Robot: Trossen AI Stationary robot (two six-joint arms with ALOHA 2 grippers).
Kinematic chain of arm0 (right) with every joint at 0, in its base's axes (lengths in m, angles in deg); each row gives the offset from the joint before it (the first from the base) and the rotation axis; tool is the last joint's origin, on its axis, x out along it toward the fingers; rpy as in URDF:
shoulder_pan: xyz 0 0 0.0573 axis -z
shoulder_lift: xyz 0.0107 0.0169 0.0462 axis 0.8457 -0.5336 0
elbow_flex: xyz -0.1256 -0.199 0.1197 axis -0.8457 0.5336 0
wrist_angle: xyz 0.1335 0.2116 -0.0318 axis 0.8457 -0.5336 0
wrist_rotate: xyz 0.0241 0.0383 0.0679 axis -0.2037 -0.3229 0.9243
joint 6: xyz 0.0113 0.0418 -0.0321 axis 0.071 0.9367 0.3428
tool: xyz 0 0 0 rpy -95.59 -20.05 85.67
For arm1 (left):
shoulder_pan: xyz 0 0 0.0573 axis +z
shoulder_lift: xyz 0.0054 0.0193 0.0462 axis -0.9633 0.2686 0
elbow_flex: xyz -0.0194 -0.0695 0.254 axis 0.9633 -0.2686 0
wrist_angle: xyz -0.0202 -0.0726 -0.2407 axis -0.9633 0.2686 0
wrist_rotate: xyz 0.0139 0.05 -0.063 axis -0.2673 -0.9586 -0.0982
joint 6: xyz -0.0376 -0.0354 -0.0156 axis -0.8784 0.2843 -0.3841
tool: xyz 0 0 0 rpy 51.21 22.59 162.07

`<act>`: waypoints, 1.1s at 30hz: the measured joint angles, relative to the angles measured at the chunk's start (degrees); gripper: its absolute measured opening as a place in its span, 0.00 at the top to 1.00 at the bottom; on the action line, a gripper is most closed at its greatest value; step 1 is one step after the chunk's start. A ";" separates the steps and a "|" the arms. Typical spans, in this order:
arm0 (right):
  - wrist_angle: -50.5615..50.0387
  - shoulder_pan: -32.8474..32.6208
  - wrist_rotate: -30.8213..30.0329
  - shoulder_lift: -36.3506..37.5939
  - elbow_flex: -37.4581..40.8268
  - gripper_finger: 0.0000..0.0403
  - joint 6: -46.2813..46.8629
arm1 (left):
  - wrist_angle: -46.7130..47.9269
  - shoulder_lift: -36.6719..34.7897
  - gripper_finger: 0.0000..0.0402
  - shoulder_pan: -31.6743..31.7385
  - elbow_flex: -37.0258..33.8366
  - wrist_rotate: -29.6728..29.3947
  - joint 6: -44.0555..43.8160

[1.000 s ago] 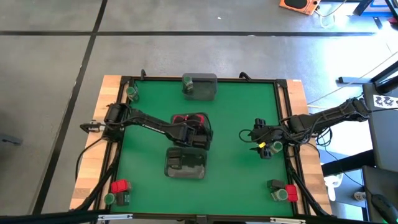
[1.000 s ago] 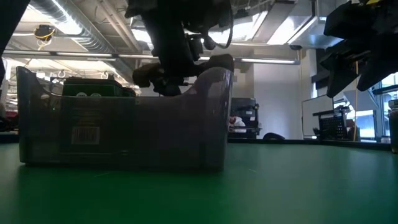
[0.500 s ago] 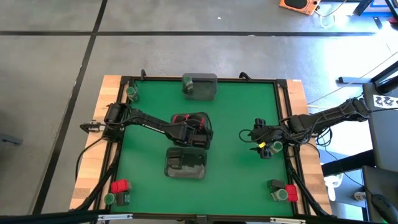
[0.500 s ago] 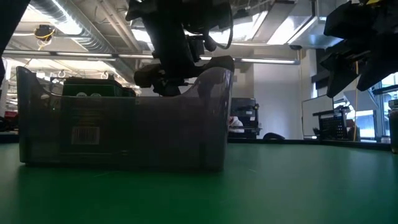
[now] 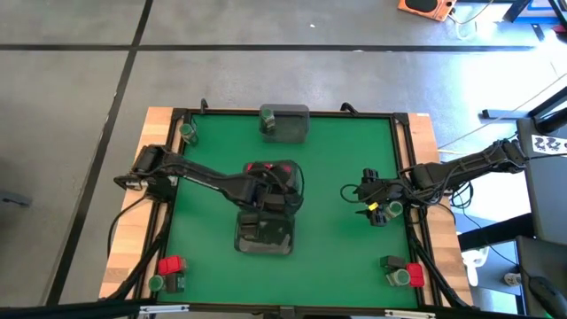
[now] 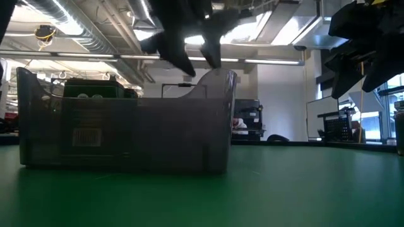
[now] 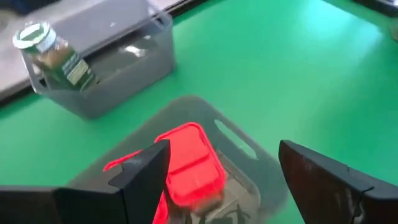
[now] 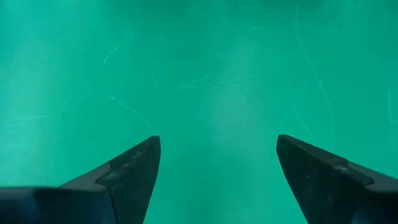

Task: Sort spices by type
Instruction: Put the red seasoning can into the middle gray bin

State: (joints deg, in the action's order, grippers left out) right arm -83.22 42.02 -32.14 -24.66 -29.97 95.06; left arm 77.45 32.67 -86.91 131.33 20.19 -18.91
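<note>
So the left tool [image 5: 266,200] is hanging over the middle of the green table [image 5: 337,159], right above the two clear trays there, fingers spread wide and nothing in them. In its wrist view there's a red spice box [image 7: 189,165] sitting in the middle tray [image 7: 249,168] straight ahead of the fingers, and farther off a green-lidded jar [image 7: 53,56] standing tilted in the far tray [image 7: 134,59] by the table's back edge. The tray nearest the front [image 5: 264,235] has dark stuff in it, can't tell exactly what. The right tool [image 5: 376,202] is parked over bare green toward the right side, also spread open and empty. Leftover spices sit at the corners: a red box [image 5: 170,265] front left, a red one [image 5: 413,275] with a dark block [image 5: 392,263] front right, and a green jar [image 5: 187,131] back left.
</note>
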 joint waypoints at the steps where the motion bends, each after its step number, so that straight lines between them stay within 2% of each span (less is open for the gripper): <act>1: -0.02 -0.01 0.01 0.00 0.00 0.21 0.00 | 0.66 -0.81 0.26 -0.85 0.00 -0.07 0.98; 7: 0.71 0.00 0.00 0.00 0.00 0.21 -0.01 | 10.21 -4.90 0.26 -6.03 0.00 -0.08 -2.21; 14: 1.91 -0.02 0.02 0.00 0.00 0.21 0.02 | 26.41 -9.86 0.26 -13.22 0.00 1.23 -18.29; 18: 4.24 -0.02 0.02 0.00 0.00 0.21 0.30 | 35.52 -11.60 0.26 -16.59 0.00 5.93 -29.49; 23: 6.12 -0.02 0.02 0.00 0.00 0.21 0.33 | 42.78 -11.83 0.26 -19.76 -0.02 15.66 -39.94; 28: 6.92 -0.02 0.02 0.01 0.00 0.21 -0.90 | 42.32 -11.83 0.26 -22.82 -0.50 24.95 -39.04; 33: 7.22 -0.01 -0.03 0.00 0.00 0.21 -1.45 | 41.16 -11.83 0.26 -26.43 -0.50 33.18 -30.35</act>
State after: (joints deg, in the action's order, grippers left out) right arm -76.00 42.01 -32.17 -24.66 -29.97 93.61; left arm 118.61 20.84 -113.35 130.83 53.37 -49.26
